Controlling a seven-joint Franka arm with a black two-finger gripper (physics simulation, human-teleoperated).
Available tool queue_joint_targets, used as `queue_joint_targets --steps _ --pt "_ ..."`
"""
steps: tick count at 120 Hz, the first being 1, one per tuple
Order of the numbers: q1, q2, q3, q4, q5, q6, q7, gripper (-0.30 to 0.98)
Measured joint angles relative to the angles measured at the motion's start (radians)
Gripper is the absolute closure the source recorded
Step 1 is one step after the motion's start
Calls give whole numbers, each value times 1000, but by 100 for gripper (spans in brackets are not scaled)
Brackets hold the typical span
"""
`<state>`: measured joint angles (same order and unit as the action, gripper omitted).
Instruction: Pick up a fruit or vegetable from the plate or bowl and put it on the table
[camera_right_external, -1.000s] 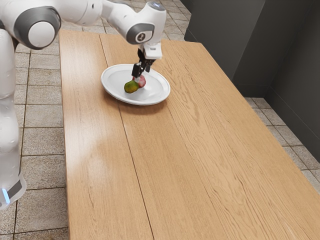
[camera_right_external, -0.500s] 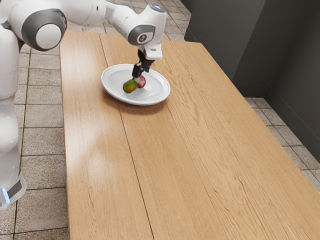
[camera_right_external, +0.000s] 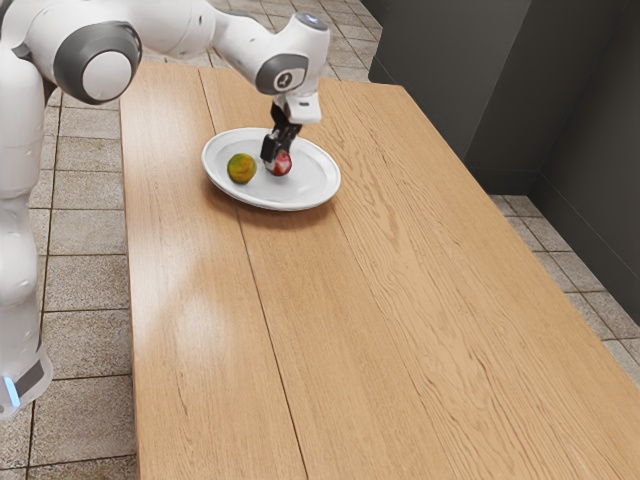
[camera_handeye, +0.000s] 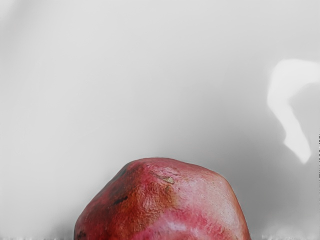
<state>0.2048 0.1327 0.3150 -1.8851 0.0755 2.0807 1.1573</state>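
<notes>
Low over the white plate (camera_right_external: 222, 183), my gripper (camera_right_external: 274, 155) is down at the red fruit (camera_right_external: 283, 164), covering part of it in the exterior view. Whether it grips the fruit cannot be made out. A green-yellow fruit (camera_right_external: 241, 168) lies on the plate to the exterior view's left of the red one, with a gap between them. In the wrist view the red fruit (camera_handeye: 165, 205) looms large at the lower edge, reddish with brown patches, in front of the pale plate surface (camera_handeye: 125, 90).
The wooden table (camera_right_external: 330, 330) extends from the plate toward the exterior view's lower edge and right. Dark cabinets (camera_right_external: 450, 90) stand beyond the table's far side, above a tiled floor (camera_right_external: 90, 285).
The green-yellow fruit has shifted toward the exterior view's left, away from the red one. My gripper has come slightly lower and a little to that view's left.
</notes>
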Motion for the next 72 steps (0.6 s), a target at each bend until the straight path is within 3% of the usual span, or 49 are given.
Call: queue_joint_targets --steps 43,60,72 --pt "38 9 16 37 -39 -38 -30 46" --pt "30 -7 0 86 -44 -82 -47 37" --pt "30 -28 -39 121 -43 -124 -60 39"
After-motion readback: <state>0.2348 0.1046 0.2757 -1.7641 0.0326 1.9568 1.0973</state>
